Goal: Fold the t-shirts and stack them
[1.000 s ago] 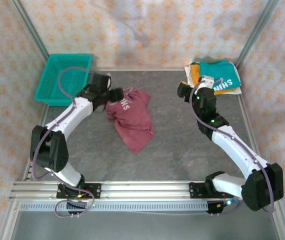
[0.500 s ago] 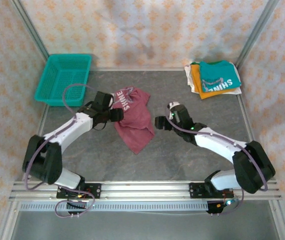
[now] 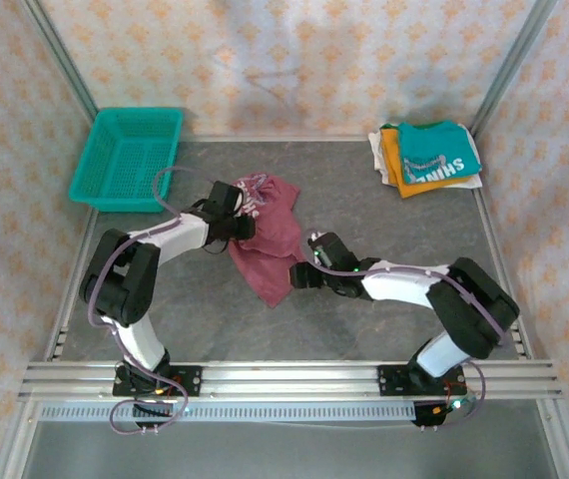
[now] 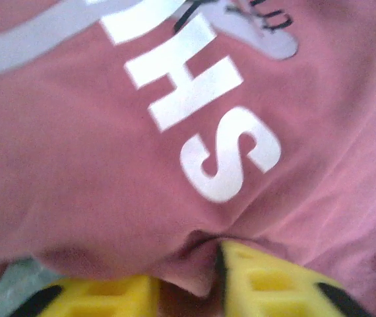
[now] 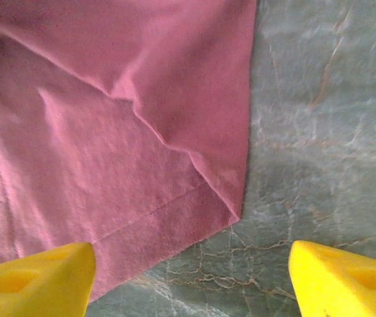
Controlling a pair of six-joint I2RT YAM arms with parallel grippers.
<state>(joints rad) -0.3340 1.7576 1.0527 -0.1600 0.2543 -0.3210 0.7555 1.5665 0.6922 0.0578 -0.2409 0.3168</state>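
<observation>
A maroon t-shirt [image 3: 273,239] with white print lies crumpled in the middle of the table. My left gripper [image 3: 239,218] is at the shirt's upper left edge. In the left wrist view a fold of maroon cloth [image 4: 109,165] sits pinched between the yellow fingers [image 4: 274,281] of the left gripper [image 4: 188,274], shut on it. My right gripper [image 3: 300,276] hovers low by the shirt's lower right side. It stands open [image 5: 191,267] over the hem corner [image 5: 221,198] and bare table. A stack of teal, orange-yellow and cream t-shirts [image 3: 429,158] rests at the back right.
A teal mesh basket [image 3: 125,155] stands at the back left corner. Patterned walls enclose the grey marbled table [image 3: 394,230] on three sides. The aluminium rail [image 3: 284,379] runs along the near edge.
The left gripper has come down onto the shirt's upper left edge and closed on a fold. The right arm swung from the back-right stack down to the shirt's lower right corner.
</observation>
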